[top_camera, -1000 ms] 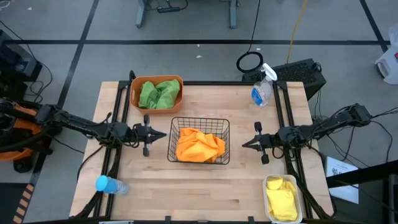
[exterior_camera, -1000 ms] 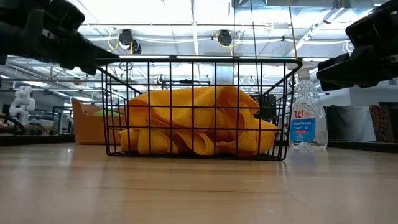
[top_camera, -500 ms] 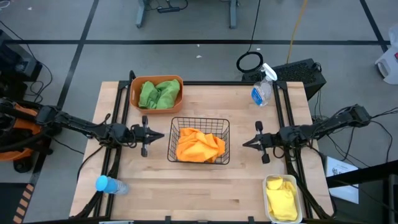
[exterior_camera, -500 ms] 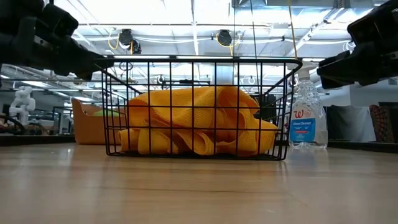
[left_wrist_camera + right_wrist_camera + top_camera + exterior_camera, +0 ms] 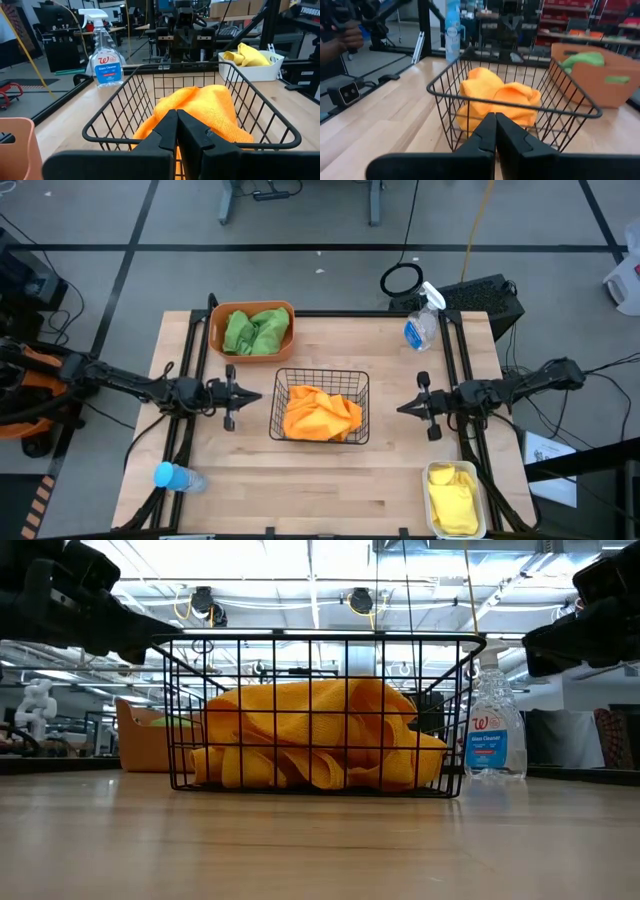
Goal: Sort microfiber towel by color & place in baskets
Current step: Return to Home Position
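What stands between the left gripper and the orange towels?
Only the near wall of the black wire basket: the left gripper, fingers shut, points at it from outside, and the orange towels lie inside. The right gripper faces the opposite wall.

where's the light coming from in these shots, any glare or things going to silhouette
Low view: bright ceiling lights backlight the scene, so the left pincer and right pincer show as dark silhouettes either side of the black wire basket. High view: even light, no hard shadows on the table. Left wrist view: the orange towels are well lit.
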Robot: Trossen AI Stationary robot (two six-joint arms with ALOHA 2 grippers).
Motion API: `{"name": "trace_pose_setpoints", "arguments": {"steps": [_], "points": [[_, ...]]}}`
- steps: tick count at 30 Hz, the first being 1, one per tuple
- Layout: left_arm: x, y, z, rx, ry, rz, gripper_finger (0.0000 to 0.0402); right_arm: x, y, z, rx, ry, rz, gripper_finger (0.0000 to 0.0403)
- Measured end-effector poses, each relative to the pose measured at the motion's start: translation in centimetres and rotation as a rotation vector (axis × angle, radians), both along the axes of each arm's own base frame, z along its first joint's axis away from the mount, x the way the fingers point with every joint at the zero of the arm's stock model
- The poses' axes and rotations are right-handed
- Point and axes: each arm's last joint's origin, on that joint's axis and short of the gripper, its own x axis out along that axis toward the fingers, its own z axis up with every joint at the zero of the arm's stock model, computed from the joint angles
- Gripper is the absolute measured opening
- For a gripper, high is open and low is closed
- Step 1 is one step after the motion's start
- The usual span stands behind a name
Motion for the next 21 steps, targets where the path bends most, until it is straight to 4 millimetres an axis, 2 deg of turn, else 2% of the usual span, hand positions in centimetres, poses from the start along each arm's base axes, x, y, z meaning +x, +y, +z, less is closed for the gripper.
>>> {"name": "trace_pose_setpoints", "arguments": {"steps": [12, 21], "points": [[-0.3, 0.1, 0.2, -0.006, -0.02, 0.001, 0.0013, -1.4, -0.4, 1.4, -0.071, -0.175, 0.003, 0.0], [-0.3, 0.1, 0.3, -0.008, -0.025, 0.002, 0.0013, -1.3, -0.8, 1.2, -0.115, -0.163, 0.026, 0.0]]}}
